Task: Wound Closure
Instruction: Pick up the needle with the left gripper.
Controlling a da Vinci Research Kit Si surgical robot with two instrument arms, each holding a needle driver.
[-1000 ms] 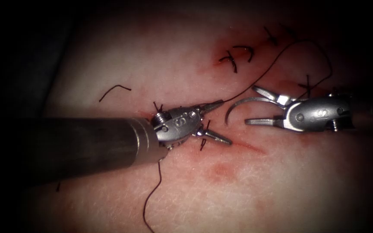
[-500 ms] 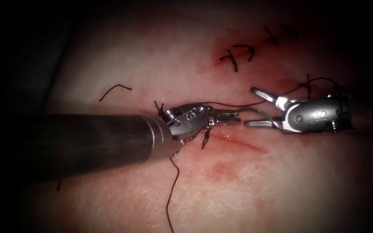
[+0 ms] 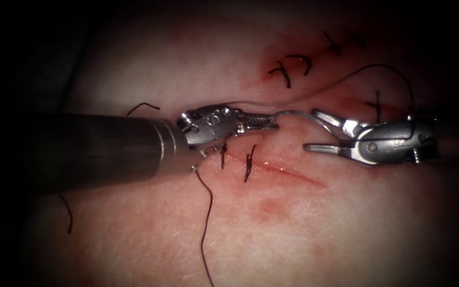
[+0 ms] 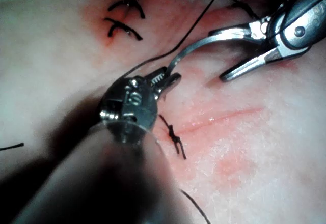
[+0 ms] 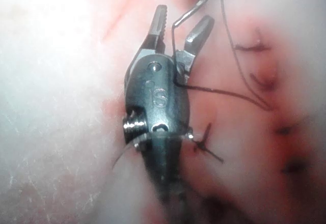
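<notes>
My left tool (image 3: 265, 121) reaches in from the left with its jaws shut on the curved needle (image 3: 298, 115) near the pointed end; the same grip shows in the left wrist view (image 4: 165, 79). The needle is off the tissue, just above the cut (image 3: 288, 171). Its tail end runs back between the spread jaws of my right tool (image 3: 310, 130), which stand open and grip nothing (image 5: 184, 16). Dark thread (image 3: 378, 66) arcs from the needle's tail over the right tool and back leftward. Another strand (image 3: 206, 228) trails down from under the left tool.
Two tied stitches (image 3: 249, 162) cross the cut's left end beside the left tool. More stitches (image 3: 282, 72) sit at the upper right amid red fluid. Cut thread ends (image 3: 143, 108) lie on the tissue (image 3: 304, 234) at the left.
The left tool moved right to the needle and shut on its pointed end, then drew up and left with it. The right tool's jaws stayed open. The thread loop rose.
</notes>
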